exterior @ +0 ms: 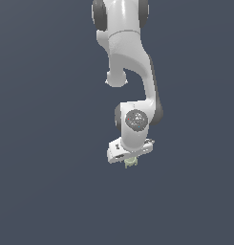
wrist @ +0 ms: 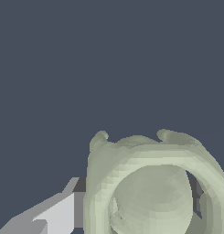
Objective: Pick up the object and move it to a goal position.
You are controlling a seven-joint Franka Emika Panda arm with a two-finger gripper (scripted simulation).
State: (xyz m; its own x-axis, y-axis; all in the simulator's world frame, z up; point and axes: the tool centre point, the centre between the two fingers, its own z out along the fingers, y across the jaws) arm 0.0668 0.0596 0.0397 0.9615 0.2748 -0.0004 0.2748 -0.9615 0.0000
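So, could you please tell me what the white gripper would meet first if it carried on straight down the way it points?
The pale green lumpy object already sits at the gripper; beyond it only the plain dark surface shows, at unclear depth.

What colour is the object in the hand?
Pale green object, clearest in the wrist view.

A glossy white robot arm (exterior: 130, 62) with dark grey, near-black joint bands stands against a flat slate-blue background. A round, mottled grey disc marks its wrist joint. The gripper (exterior: 130, 154) is white too, with small dark slots on its face. At its 6 o'clock sits the object (exterior: 131, 162) — pale, chalky green. In the wrist view the object (wrist: 154, 187) shows soft sage shading — lighter on its ring-like rim, darker in hollows — beside a light grey finger (wrist: 49, 215).
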